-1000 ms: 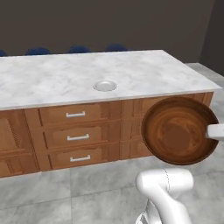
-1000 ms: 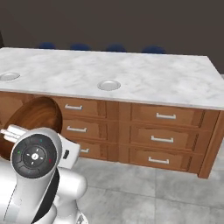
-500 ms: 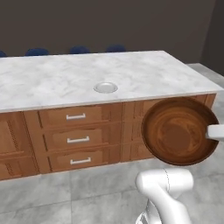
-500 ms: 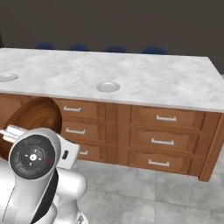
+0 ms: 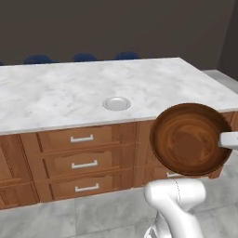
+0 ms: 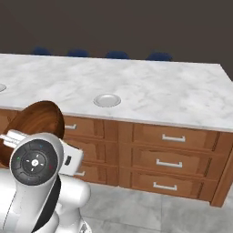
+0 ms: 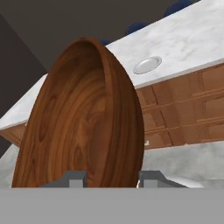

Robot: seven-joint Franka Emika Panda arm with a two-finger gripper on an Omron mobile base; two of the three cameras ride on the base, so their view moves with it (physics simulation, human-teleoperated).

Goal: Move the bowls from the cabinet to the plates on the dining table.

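Note:
My gripper [image 7: 113,177] is shut on the rim of a dark brown glossy wooden bowl [image 7: 83,122], which is tipped on edge in front of the hand. That bowl [image 5: 188,139] hangs in the air before the dining table [image 5: 56,97], at about drawer height, with one white finger [image 5: 231,139] at its right rim. From the right base view the bowl [image 6: 34,123] sits behind my arm. A small silvery plate [image 5: 116,103] lies near the table's front edge, left of and above the bowl. A second plate [image 6: 1,87] shows at the far left. The cabinet is out of view.
The dining table's brown base has drawers with silver handles [image 5: 82,138] facing me. Blue chair backs [image 5: 84,57] stand along the table's far side. Grey floor [image 5: 97,216] lies between my base and the table. The table's right corner [image 5: 228,95] is close to the bowl.
The whole picture has shifted: the table and plate sit slightly lower and nearer, so the camera has moved. The bowl stays in the same grip and tilt.

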